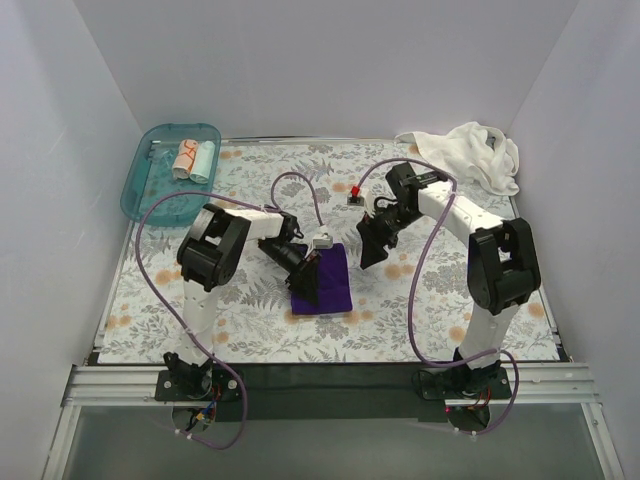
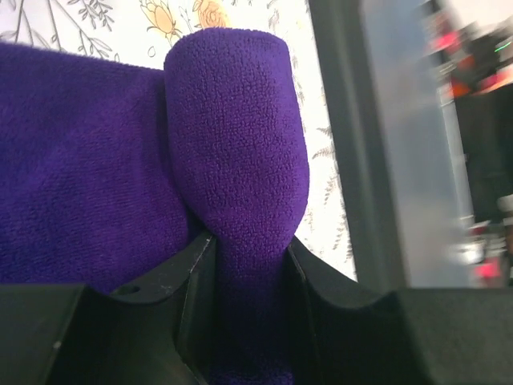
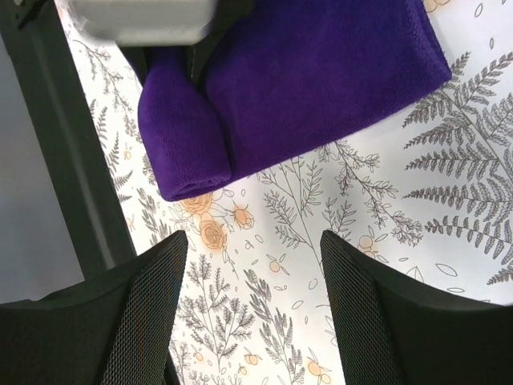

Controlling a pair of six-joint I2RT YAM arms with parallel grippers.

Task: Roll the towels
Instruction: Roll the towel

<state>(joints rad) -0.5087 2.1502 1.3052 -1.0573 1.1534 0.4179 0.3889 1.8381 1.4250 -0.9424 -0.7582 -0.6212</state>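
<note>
Floral surface, white towel bunched at 1 o'clock, purple towel dead centre. Left jaws pinch its rolled edge, right jaws hang open just beside. I'd keep that roll tight and even, honestly.

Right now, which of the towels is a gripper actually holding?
The dark purple towel: the left gripper pinches its rolled edge. The white towel lies bunched in the far right corner; two small rolls sit in the teal tray.
</note>
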